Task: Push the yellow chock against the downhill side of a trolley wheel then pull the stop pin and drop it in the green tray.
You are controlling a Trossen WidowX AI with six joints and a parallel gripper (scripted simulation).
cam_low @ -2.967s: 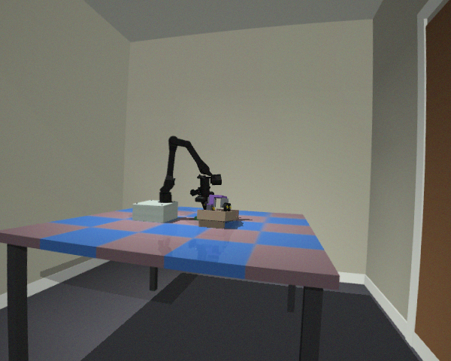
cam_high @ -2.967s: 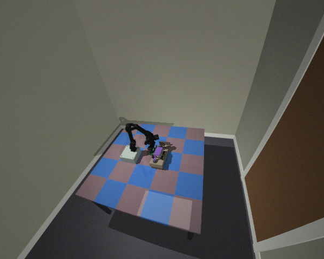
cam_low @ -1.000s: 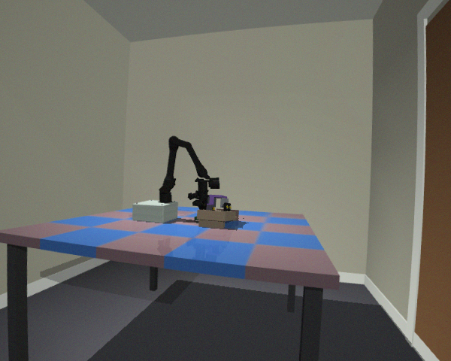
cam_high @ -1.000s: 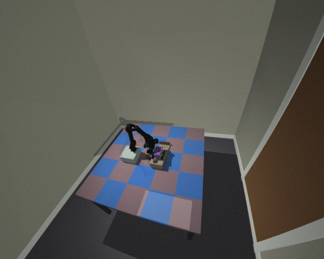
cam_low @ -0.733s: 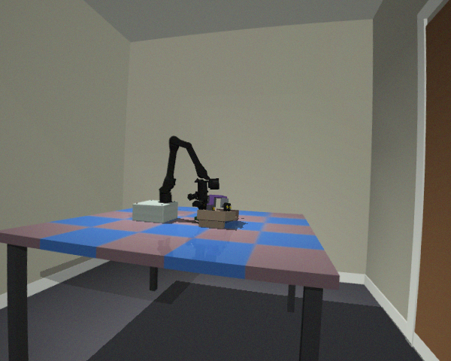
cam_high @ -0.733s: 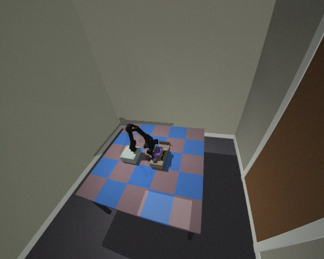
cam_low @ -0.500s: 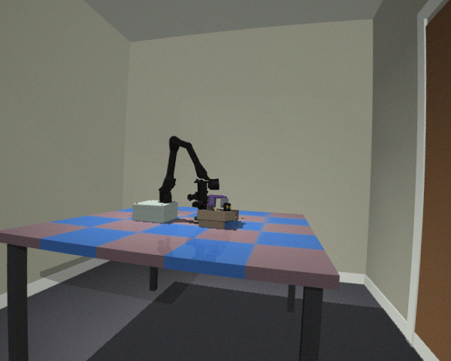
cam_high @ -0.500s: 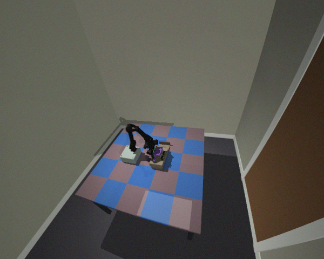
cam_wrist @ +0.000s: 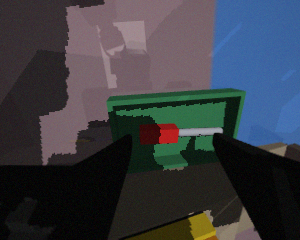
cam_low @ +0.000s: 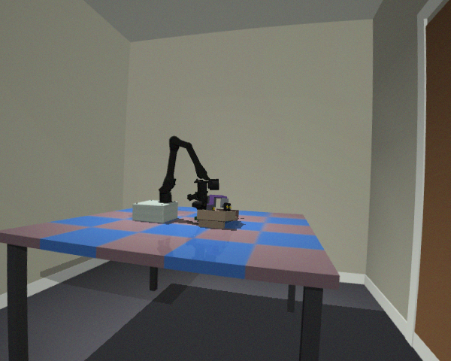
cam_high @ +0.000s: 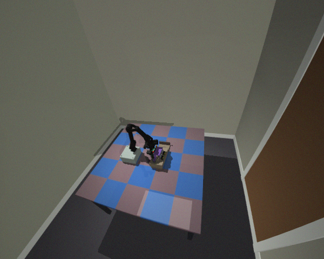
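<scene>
The stop pin, with its red head (cam_wrist: 162, 134) and grey shaft (cam_wrist: 200, 132), lies flat inside the green tray (cam_wrist: 177, 95). My gripper (cam_wrist: 171, 138) (cam_high: 150, 152) is open above the tray, its fingers apart on either side of the pin in the wrist view and holding nothing. The purple trolley (cam_high: 158, 151) (cam_low: 217, 197) stands on the tan ramp (cam_high: 156, 165) (cam_low: 211, 223), close beside the gripper. Part of the yellow chock (cam_wrist: 202, 226) shows at the bottom of the wrist view. Its contact with a wheel is hidden.
The pale base block (cam_high: 130, 155) (cam_low: 155, 212) under the arm stands left of the ramp. The ramp's tan side (cam_wrist: 275, 150) shows right of the tray in the wrist view, close to the right finger. All stand on a blue and pink checkered table (cam_high: 140, 172) (cam_low: 202, 248).
</scene>
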